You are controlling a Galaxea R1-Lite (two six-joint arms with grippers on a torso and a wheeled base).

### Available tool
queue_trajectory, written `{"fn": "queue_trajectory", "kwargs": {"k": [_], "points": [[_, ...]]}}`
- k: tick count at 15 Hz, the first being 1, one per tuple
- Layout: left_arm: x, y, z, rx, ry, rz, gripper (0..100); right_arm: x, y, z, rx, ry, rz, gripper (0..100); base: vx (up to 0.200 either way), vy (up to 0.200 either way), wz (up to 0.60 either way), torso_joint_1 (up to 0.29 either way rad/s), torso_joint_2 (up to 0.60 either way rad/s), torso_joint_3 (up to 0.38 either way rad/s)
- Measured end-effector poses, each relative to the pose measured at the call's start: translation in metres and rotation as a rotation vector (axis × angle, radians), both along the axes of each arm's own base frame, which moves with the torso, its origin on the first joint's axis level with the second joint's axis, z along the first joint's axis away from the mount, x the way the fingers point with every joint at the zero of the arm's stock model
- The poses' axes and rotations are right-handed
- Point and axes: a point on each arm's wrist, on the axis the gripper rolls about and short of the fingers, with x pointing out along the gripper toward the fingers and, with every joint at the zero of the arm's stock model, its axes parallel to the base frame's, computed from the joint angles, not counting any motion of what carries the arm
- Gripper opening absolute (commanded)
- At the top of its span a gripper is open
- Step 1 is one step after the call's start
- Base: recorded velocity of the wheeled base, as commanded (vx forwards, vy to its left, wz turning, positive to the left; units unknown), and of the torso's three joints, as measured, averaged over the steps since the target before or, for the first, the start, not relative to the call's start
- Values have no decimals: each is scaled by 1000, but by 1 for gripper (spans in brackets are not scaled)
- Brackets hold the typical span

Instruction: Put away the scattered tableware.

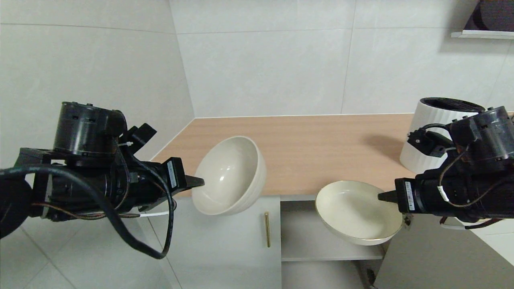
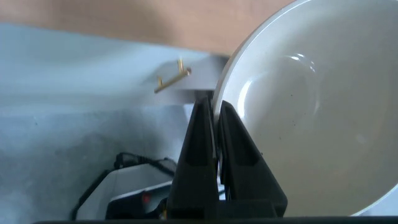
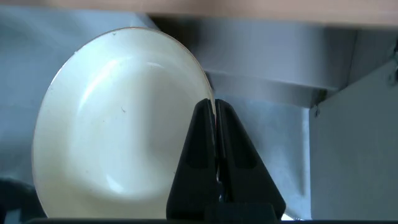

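My left gripper (image 1: 199,183) is shut on the rim of a deep cream bowl (image 1: 229,176), which hangs tilted in the air in front of the wooden counter (image 1: 305,148). The left wrist view shows both fingers (image 2: 202,134) pinching the bowl's (image 2: 317,106) edge. My right gripper (image 1: 383,196) is shut on the rim of a shallow cream plate (image 1: 357,211) with a gold edge, held tilted over the open cabinet (image 1: 329,241). In the right wrist view the fingers (image 3: 205,124) clamp the plate's (image 3: 118,124) rim.
A white ribbed container (image 1: 433,132) with a dark top stands at the counter's right end. Below the counter, a closed cabinet door (image 1: 237,249) with a gold handle (image 1: 266,229) sits beside the open shelf compartment. Tiled walls close off the back and the left.
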Motion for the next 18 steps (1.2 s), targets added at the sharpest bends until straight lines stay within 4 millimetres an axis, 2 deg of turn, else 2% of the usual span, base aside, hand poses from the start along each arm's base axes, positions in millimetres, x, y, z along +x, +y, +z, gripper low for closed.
{"fn": "queue_trajectory", "kwargs": {"k": [3, 7, 13, 18], "points": [[-5, -2, -5, 17, 11, -23, 0, -9, -5, -7, -10, 17, -1, 0, -200, 0, 0, 7, 2, 6], [-2, -7, -12, 26, 35, -39, 0, -13, -7, -10, -17, 27, -3, 0, 0, 0, 0, 0, 0, 0], [1, -11, -19, 37, 60, -49, 0, -5, -8, -16, -18, 31, -25, 0, 0, 0, 0, 0, 0, 0], [4, -13, -23, 41, 72, -52, 0, 1, -9, -20, -19, 34, -40, 0, 0, 0, 0, -145, 354, 213]]}}
